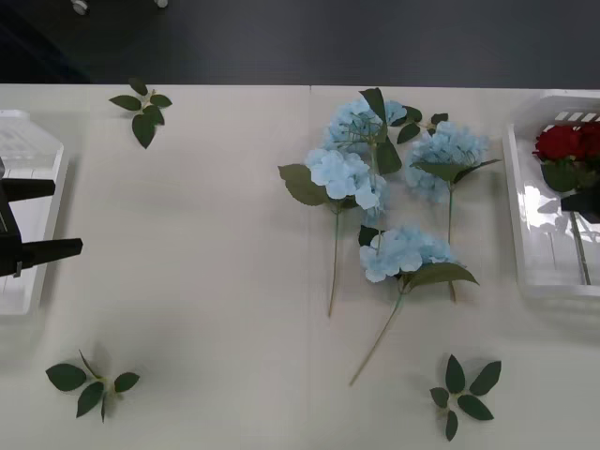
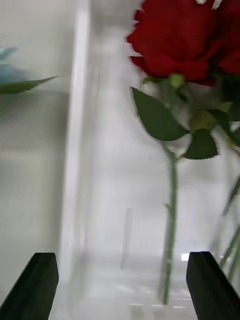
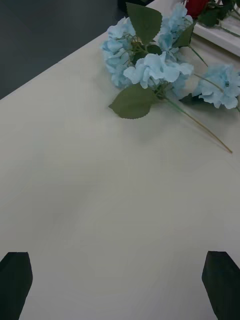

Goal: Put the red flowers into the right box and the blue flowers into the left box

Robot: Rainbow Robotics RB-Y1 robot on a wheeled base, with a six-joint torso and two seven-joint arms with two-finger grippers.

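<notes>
White trays sit at both ends of the worktop (image 1: pixel 206 281). The right box (image 1: pixel 539 281) holds the red flowers (image 1: pixel 565 142), blooms toward the far end and stems running toward the near end; how many lie there cannot be told. In the right wrist view the roses (image 2: pixel 175 40) lie on the tray floor beyond the right pincer (image 2: pixel 122 285), whose black fingers stand wide apart with nothing between them.

The left box (image 1: pixel 33 155) lies at the left edge, partly covered by the left pincer (image 1: pixel 37 218), which hovers over its inner rim, fingers spread wide and empty, pointing toward the centre of the worktop. In the left wrist view the left pincer (image 3: pixel 120 282) faces bare surface.

Four blue flowers (image 1: pixel 394 178) lie clustered right of centre on the worktop, well apart from the left box and near the right one, stems pointing toward the near edge. Four loose leaf sprigs (image 1: pixel 142 108) lie scattered around the surface.
</notes>
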